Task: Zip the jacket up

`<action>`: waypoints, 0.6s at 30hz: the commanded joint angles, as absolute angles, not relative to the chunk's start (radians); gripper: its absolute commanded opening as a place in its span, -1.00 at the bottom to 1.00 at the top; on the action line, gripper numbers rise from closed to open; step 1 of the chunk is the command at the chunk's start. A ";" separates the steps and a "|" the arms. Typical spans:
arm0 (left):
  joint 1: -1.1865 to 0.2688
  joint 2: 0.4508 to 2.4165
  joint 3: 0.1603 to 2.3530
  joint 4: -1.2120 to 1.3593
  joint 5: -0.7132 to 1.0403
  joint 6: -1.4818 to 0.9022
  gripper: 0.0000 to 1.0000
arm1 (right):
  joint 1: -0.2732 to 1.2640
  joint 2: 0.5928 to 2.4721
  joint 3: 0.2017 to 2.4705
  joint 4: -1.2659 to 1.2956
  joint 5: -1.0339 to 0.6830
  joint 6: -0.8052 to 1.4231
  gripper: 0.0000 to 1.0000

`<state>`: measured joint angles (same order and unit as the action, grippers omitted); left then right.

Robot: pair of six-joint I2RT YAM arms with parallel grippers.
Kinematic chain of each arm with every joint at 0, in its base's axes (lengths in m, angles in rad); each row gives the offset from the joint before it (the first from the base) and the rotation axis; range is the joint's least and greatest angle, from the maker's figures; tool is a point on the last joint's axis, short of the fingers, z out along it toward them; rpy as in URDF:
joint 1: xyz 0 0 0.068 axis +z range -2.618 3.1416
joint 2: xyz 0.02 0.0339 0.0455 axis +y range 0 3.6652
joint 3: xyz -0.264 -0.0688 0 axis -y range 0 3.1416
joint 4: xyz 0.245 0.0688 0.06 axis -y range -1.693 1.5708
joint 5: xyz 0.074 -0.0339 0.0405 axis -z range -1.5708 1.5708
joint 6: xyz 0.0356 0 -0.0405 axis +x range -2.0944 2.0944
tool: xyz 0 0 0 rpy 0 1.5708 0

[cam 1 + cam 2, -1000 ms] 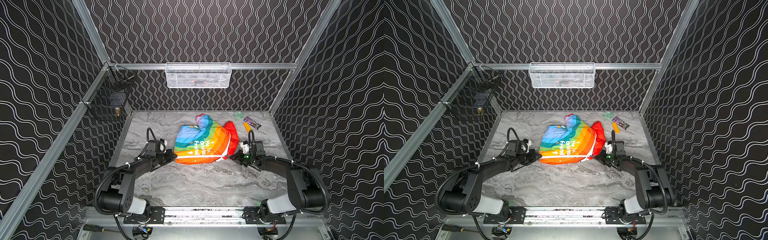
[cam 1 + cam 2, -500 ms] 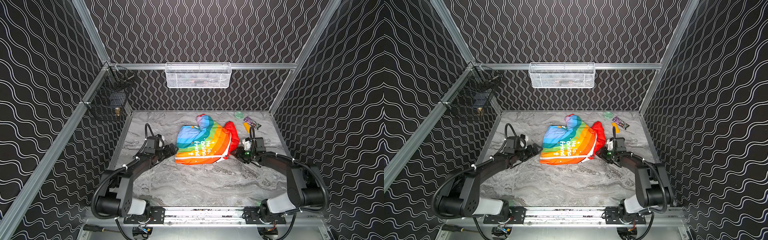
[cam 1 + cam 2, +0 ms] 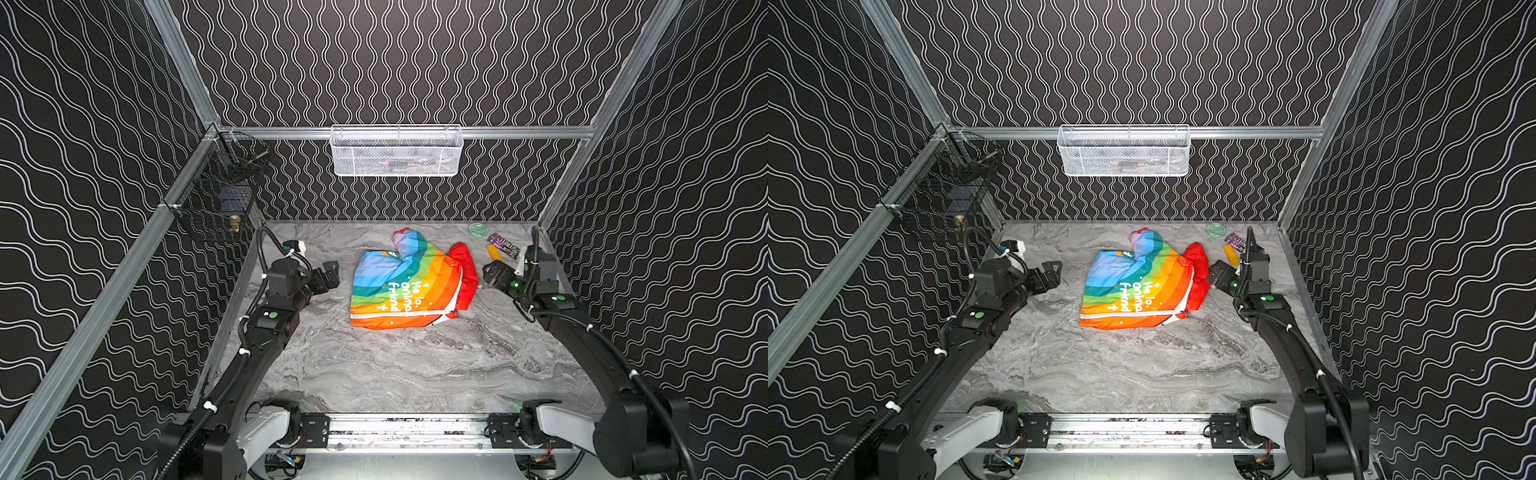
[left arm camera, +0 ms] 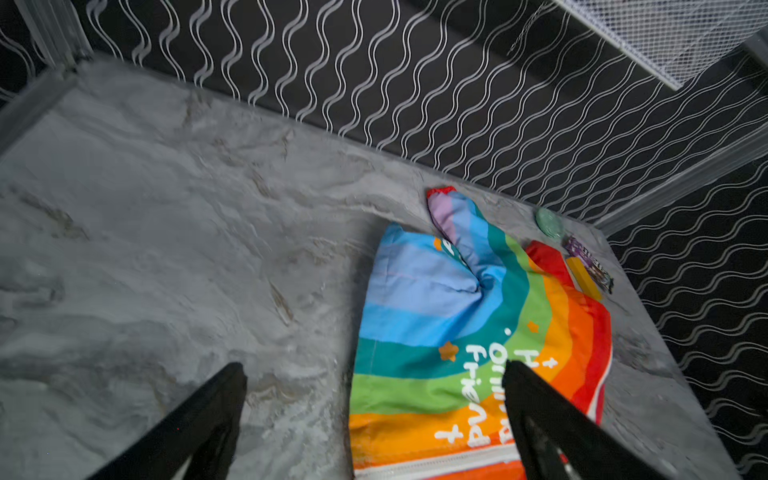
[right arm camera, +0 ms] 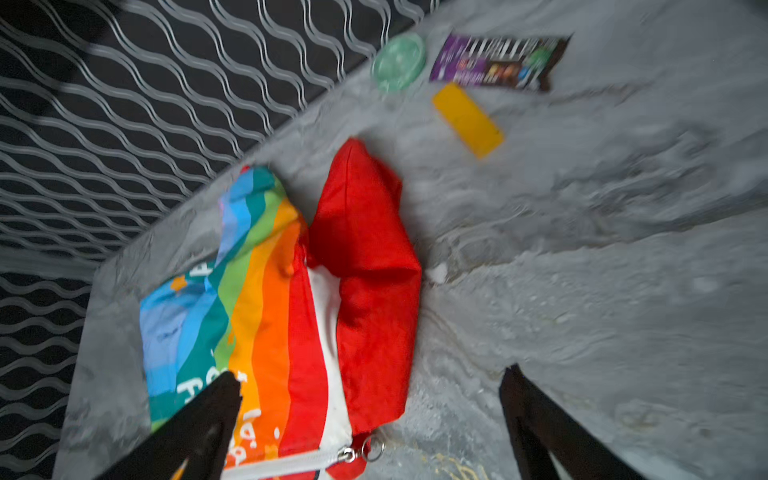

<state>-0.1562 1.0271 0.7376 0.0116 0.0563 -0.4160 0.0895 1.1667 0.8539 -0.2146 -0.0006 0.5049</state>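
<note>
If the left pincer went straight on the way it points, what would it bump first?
Probably the rainbow-striped fabric jacket, at its blue-green edge; the open left pincer points there, though depth is unclear.

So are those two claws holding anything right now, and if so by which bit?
Nothing is held. The left gripper and the right gripper both stand open, either side of the jacket, which lies loose on the table.

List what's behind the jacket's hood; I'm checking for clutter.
A yellow block, purple wrapper and green lid, apart from the hood. Anything beneath the jacket is hidden.
</note>
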 commanded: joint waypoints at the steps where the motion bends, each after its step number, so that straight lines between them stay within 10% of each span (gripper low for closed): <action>1: -0.156 1.007 0.665 0.353 -0.027 -0.267 0.97 | 0.089 1.103 0.837 -0.101 0.160 0.454 0.98; 18: -0.156 1.234 0.532 0.682 -0.437 -0.031 0.97 | 0.087 1.236 0.519 0.723 0.448 0.237 0.98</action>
